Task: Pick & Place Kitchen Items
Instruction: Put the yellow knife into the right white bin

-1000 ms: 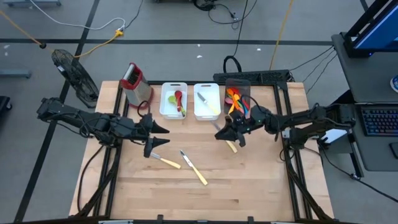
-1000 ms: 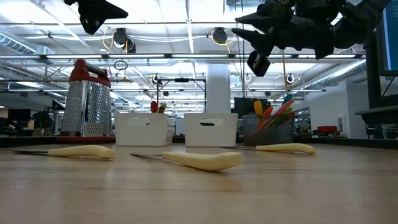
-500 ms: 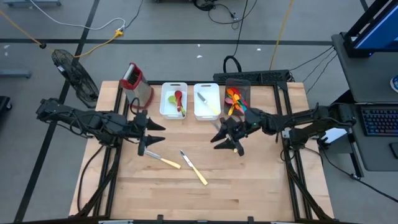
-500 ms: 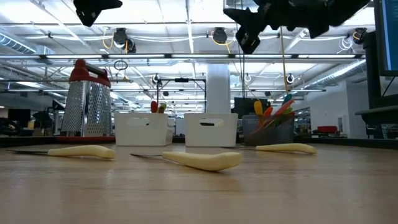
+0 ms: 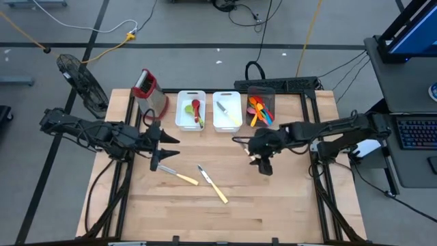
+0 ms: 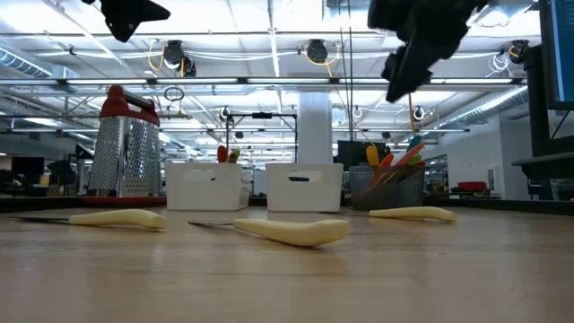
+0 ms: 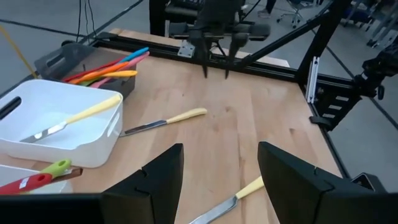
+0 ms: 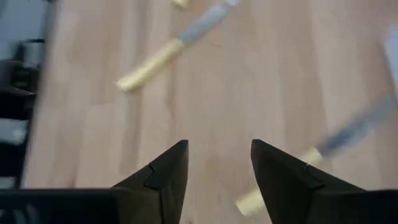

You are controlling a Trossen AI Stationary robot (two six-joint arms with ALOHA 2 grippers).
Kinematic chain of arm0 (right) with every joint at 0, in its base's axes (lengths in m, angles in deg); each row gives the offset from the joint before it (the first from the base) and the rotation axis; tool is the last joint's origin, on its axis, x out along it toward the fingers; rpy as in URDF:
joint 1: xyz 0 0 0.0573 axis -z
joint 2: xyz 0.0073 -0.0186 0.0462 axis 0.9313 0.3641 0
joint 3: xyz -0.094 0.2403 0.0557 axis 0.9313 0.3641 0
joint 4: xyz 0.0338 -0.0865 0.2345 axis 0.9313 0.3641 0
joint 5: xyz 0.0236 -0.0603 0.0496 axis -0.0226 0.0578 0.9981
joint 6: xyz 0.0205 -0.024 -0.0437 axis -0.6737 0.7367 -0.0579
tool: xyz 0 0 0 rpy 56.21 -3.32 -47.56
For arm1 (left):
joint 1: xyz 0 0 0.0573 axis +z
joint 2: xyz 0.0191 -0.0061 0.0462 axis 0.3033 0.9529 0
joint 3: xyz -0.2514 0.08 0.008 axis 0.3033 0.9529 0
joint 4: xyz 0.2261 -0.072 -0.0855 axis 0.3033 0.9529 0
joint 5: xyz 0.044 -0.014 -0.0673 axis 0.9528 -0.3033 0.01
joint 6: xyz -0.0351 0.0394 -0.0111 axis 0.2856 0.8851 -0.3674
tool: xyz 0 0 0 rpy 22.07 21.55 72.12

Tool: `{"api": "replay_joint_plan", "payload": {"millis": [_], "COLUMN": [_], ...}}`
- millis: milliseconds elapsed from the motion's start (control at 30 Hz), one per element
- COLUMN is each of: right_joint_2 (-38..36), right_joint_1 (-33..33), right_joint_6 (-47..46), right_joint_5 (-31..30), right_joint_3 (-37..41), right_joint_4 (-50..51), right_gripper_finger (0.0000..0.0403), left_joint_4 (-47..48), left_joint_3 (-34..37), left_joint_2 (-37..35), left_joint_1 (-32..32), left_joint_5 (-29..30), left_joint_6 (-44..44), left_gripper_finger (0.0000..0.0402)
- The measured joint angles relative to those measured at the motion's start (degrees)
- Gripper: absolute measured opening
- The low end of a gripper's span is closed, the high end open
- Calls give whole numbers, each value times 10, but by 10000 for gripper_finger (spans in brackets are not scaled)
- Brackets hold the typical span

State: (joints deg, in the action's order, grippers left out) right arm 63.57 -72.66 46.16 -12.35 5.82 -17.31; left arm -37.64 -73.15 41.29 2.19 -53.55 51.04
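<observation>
Three knives with pale yellow handles lie flat on the wooden table: one [image 5: 179, 178] near my left gripper, one [image 5: 215, 186] at the middle, and one [image 7: 165, 121] beside my right gripper. My left gripper [image 5: 171, 142] hovers open above the table's left part and holds nothing. My right gripper [image 5: 262, 162] hangs open, slanting down, above the third knife's handle [image 8: 249, 202] without touching it. More utensils lie in two white bins [image 5: 180, 109] [image 5: 216, 115] and a dark bin [image 5: 261, 89] at the far edge.
A red-topped metal grater [image 5: 149, 92] stands at the far left, beside the bins. Bare wood [image 5: 225, 219] stretches along the near half of the table. A black fan [image 5: 80, 80] stands off the table's far left corner.
My right gripper has drawn back from near the dark bin toward the table's right and near edges. It has come down, and it has tipped from reaching out level to slanting downward. The knives have not moved.
</observation>
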Motion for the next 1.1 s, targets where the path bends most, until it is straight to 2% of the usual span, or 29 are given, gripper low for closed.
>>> {"api": "replay_joint_plan", "payload": {"millis": [167, 467, 633, 867, 1100], "right_joint_2": [9, 82, 125, 153, 171], "right_joint_1": [2, 10, 28, 66, 74], "right_joint_6": [-57, -97, -123, -163, -199], "right_joint_5": [-42, -44, -72, -66, -20], "right_joint_3": [12, 15, 15, 15, 15], "right_joint_4": [18, 29, 31, 59, 56], "right_gripper_finger": [187, 194, 194, 194, 194], "left_joint_4": [0, 0, 2, 17, 19], "left_joint_3": [0, 0, 0, 0, 0], "left_joint_2": [0, 0, 0, 0, 0], "left_joint_1": [0, 0, 0, 0, 0], "left_joint_5": [0, 0, 0, 0, 0], "left_joint_6": [11, 12, 8, -5, -4], "left_gripper_finger": [212, 212, 212, 212, 212]}}
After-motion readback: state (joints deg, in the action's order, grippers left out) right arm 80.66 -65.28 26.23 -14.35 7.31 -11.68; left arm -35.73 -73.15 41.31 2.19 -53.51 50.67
